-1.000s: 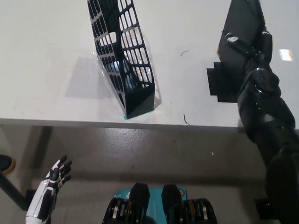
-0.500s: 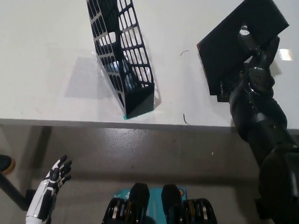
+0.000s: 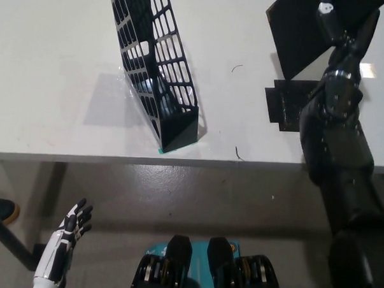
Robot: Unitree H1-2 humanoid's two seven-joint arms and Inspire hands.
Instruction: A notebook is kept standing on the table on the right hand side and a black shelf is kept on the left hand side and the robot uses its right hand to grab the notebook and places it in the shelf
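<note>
Carry step, we judge: right hand [image 3: 342,32] holds the black notebook [image 3: 298,37] above the table [image 3: 55,68], right of the mesh shelf [image 3: 158,66]. Next: swing left, align with slot. Left hand [image 3: 63,243] idle, fingers spread

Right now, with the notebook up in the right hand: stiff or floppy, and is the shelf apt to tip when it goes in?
The notebook shows straight edges in the right hand, so probably stiff. The shelf looks like tall, narrow open mesh, likely light; a sideways knock could tip or slide it. The left hand rests below the table, so nothing braces the shelf.
</note>
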